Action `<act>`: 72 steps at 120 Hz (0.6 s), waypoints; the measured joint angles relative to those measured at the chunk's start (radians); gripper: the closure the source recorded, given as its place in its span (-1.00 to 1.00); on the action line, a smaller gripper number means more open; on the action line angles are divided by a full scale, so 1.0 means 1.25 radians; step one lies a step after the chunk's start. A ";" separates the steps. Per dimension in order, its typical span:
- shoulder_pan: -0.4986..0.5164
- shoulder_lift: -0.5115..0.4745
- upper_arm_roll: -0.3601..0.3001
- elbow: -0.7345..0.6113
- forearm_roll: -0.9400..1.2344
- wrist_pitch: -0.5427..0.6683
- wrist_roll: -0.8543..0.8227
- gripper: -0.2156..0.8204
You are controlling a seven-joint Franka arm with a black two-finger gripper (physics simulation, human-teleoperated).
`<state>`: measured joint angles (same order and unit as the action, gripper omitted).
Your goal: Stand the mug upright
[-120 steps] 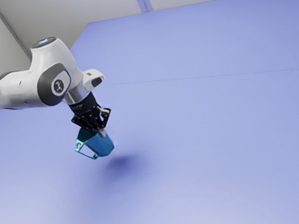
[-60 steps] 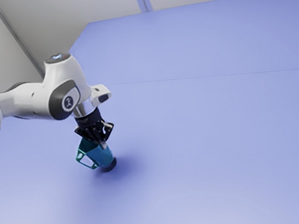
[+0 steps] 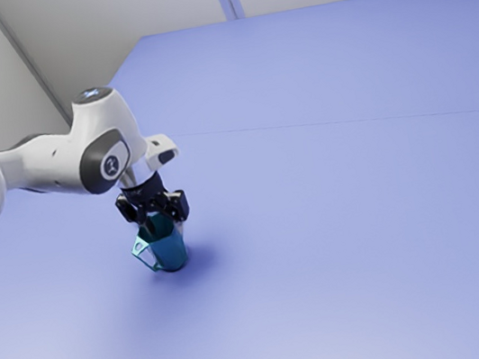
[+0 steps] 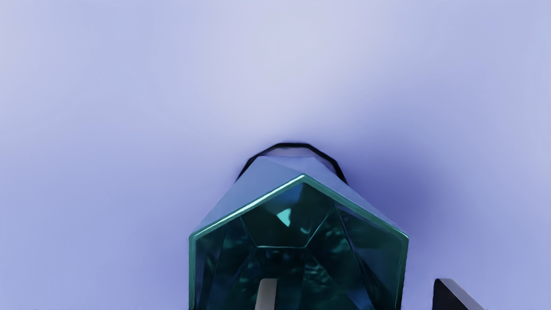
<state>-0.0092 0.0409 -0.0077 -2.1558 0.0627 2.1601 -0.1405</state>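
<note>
Mug of teal, faceted, glass-like material [image 3: 174, 250], seen standing mouth up directly beneath the black two-finger gripper [image 3: 165, 225]. The fingers [image 4: 266, 296] are spread wide: one is placed over the mug's mouth, the other outside its wall, and nothing is clamped. The mug is supported by the smooth blue-violet table [image 3: 350, 244] below the gripper.

A pale blue table [image 3: 354, 271] carries a teal mug [image 3: 172, 252], standing upright.
</note>
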 joint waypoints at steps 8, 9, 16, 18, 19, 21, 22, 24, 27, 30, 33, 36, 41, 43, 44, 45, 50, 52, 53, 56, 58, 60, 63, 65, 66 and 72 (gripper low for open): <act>-0.001 -0.011 -0.001 0.000 0.000 -0.001 0.000 -0.27; -0.001 -0.012 -0.001 0.000 0.000 -0.001 0.000 -0.28; -0.002 -0.023 -0.002 0.000 0.000 -0.004 0.001 -0.35; -0.002 -0.025 -0.002 0.000 0.000 -0.004 0.001 -0.37; -0.002 -0.027 -0.002 0.000 0.000 -0.005 0.001 -0.38; -0.002 -0.031 -0.003 0.000 -0.001 -0.005 0.001 -0.40; -0.003 -0.033 -0.003 0.000 -0.001 -0.006 0.002 -0.40; -0.003 -0.037 -0.003 0.000 -0.002 -0.006 0.002 -0.42; -0.003 -0.043 -0.003 0.000 -0.004 -0.007 0.002 -0.44; -0.004 -0.047 -0.003 0.001 -0.005 -0.007 0.002 -0.45; -0.005 -0.051 -0.004 0.003 -0.006 -0.008 0.002 -0.47; -0.006 -0.054 -0.004 0.005 -0.007 -0.009 0.003 -0.48; -0.008 -0.060 -0.003 0.010 -0.007 -0.009 0.004 -0.50; -0.009 -0.062 -0.003 0.017 -0.006 -0.011 0.004 -0.50; -0.010 -0.063 -0.003 0.020 -0.006 -0.012 0.004 -0.51; -0.010 -0.064 -0.003 0.024 -0.005 -0.013 0.004 -0.51; -0.014 -0.066 -0.003 0.050 -0.004 -0.024 0.005 -0.52; -0.015 -0.067 -0.003 0.060 -0.003 -0.029 0.005 -0.53; -0.015 -0.067 -0.003 0.065 -0.003 -0.031 0.005 -0.53; -0.017 -0.068 -0.003 0.081 -0.002 -0.039 0.005 -0.54; -0.019 -0.068 -0.003 0.092 -0.001 -0.045 0.005 -0.54; -0.020 -0.069 -0.003 0.103 -0.001 -0.051 0.005 -0.54; -0.021 -0.069 -0.003 0.119 -0.001 -0.060 0.005 -0.55; -0.022 -0.069 -0.004 0.129 0.000 -0.066 0.005 -0.55; -0.023 -0.069 -0.004 0.135 0.000 -0.069 0.005 -0.55; -0.025 -0.067 -0.004 0.170 0.000 -0.092 0.005 -0.56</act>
<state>-0.0403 -0.0434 -0.0122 -1.9434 0.0624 2.0449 -0.1337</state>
